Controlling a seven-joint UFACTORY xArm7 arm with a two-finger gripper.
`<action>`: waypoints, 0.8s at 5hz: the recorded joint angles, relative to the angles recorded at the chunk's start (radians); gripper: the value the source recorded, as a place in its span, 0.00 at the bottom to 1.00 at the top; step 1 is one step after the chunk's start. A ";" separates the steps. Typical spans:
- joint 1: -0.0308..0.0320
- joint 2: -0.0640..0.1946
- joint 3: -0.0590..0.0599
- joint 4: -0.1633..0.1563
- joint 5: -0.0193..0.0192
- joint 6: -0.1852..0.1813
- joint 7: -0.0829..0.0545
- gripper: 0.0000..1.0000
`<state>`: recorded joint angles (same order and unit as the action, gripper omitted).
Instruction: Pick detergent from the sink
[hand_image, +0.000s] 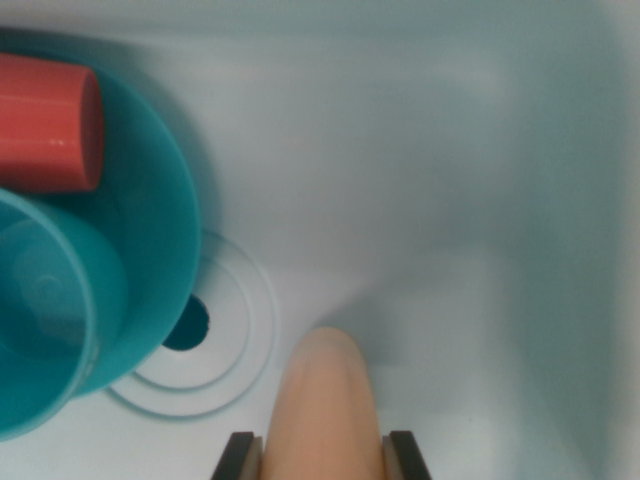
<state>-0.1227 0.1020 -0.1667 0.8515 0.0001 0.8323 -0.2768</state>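
In the wrist view a peach-coloured detergent bottle (325, 400) rises from the bottom edge, its rounded end pointing up the picture. My gripper (322, 455) is shut on it, with a dark finger (240, 455) on its left side and the other finger (405, 455) on its right. Behind it lies the pale white sink (450, 200), seen from above. The lower part of the bottle is cut off by the frame.
A teal plate (150, 220) sits at the wrist view's left, with a red cup (50, 120) lying on it and a teal cup (45, 320) in front. The round drain (215, 330) lies just left of the bottle. Sink walls rise at top and right.
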 joint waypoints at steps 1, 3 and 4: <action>0.0001 -0.002 0.000 0.009 -0.0004 0.011 0.000 1.00; 0.0003 -0.006 0.000 0.022 -0.0010 0.028 0.000 1.00; 0.0003 -0.006 0.000 0.022 -0.0010 0.028 0.000 1.00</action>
<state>-0.1224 0.0959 -0.1666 0.8739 -0.0009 0.8608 -0.2763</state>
